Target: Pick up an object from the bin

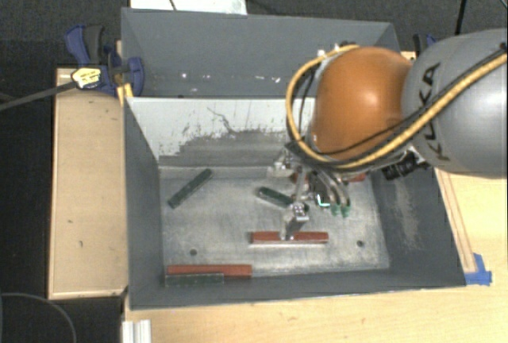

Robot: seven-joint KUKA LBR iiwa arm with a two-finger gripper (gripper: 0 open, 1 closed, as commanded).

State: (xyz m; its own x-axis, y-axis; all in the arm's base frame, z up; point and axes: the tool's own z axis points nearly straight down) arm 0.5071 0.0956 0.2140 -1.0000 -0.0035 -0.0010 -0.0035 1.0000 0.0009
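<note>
My gripper [296, 221] hangs below the orange cover, low over the middle of the bin floor. Its tip reaches down to a flat red-brown bar [270, 237] that lies crosswise right under it; whether it touches the bar is unclear. A short dark green bar [272, 195] lies tilted just left of the gripper, partly tucked under it.
Another dark green bar [189, 186] lies slanted at the left of the floor. A long red-brown and dark bar [208, 273] rests along the front wall at the left. The arm and its orange cover hide the bin's right rear part.
</note>
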